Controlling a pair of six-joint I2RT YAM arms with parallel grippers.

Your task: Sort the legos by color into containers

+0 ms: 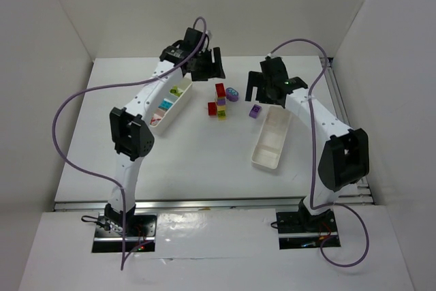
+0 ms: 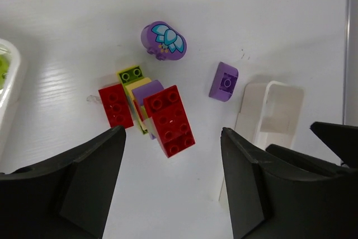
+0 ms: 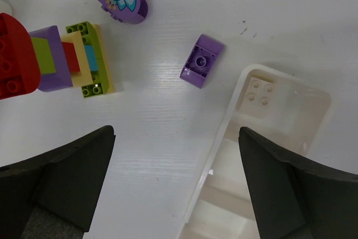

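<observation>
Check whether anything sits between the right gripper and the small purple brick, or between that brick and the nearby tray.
Nothing visible. Only bare table lies between the open right gripper and the small purple brick, and between that brick and the white tray.

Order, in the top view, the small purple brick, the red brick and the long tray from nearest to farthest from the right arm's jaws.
1. the small purple brick, just below the right jaws in this view.
2. the red brick, further left, in the middle group.
3. the long tray, at the far left.
</observation>
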